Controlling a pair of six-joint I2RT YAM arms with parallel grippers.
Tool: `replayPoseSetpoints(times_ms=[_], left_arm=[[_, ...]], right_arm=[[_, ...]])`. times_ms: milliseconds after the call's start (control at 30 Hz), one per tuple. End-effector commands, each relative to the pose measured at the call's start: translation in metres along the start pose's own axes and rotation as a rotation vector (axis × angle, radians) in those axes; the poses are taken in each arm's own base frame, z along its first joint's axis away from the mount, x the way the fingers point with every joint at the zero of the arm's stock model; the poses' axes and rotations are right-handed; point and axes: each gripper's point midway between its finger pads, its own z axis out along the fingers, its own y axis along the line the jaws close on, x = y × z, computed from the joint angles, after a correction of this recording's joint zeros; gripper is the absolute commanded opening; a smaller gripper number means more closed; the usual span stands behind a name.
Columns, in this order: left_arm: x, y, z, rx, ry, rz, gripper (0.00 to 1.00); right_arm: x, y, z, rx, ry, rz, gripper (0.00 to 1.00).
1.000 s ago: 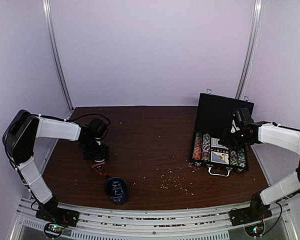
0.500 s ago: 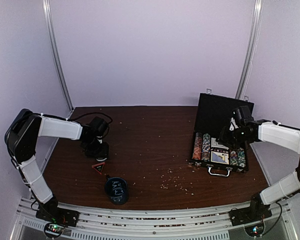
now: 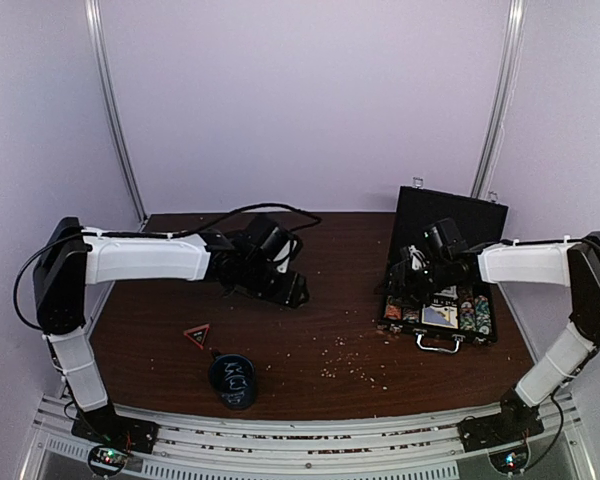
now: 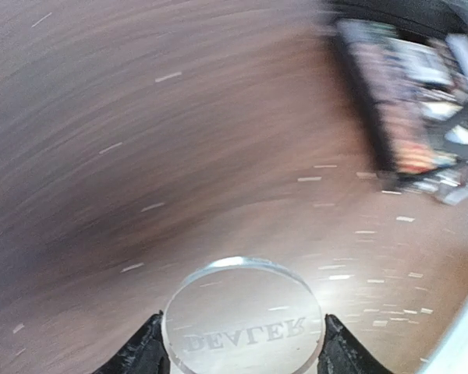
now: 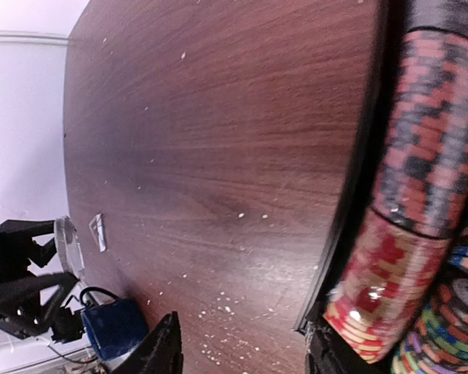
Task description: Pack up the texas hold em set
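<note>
The black case stands open, lid upright, at the right side of the table, with chip rolls lined up inside. The right gripper hangs at the case's left wall, fingers spread and holding nothing. Over mid-table, the left gripper pinches a clear dealer button.

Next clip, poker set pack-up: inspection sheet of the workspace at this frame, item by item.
Surface: brown wooden table, strewn with pale crumbs.
Job's things: black case open at right, lid upright; chip rolls inside; clear dealer button in the left hand.
Clutter: dark blue cup near the front edge; red triangular piece just behind it.
Hands: left hand shut on the dealer button above mid-table; right hand open, empty, at the case's left edge.
Cables: black cable arching over the left arm.
Surroundings: plain lilac walls, metal posts at the back corners.
</note>
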Motion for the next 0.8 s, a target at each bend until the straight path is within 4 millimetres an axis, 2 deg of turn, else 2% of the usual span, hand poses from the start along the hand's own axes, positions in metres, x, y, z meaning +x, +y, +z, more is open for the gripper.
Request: replayPoseSetpoints(times_ms=[0,133,233,533,633,700,767], left_arm=[[-0.021,-0.062,-0.002,0.15,-0.071,0.12,0.51],[-0.022,-0.092,-0.006,0.232,-0.1,0.167,0.5],[-0.02,-0.105,-0.008,0.263,-0.109,0.19,0.5],[-0.014,-0.117,-0.003,0.282,-0.095,0.209,0.5],[-0.015,-0.119,-0.002,0.279,-0.101,0.215,0.5],[-0.017,-0.12,-0.002,0.276,-0.105,0.218,0.5],[-0.019,-0.12,-0.002,0.273,-0.111,0.22,0.49]], right_arm=[[0.003,0.048,0.002,-0.191,0.059,-0.042,0.56],[0.009,0.061,0.002,-0.247,0.08,-0.048,0.61],[0.016,0.07,0.002,-0.298,0.103,-0.04,0.62],[0.036,0.1,0.008,-0.39,0.172,-0.072,0.64],[0.045,0.105,0.015,-0.392,0.208,-0.088,0.64],[0.053,0.105,0.023,-0.379,0.245,-0.094,0.62],[0.058,0.106,0.028,-0.36,0.273,-0.114,0.53]])
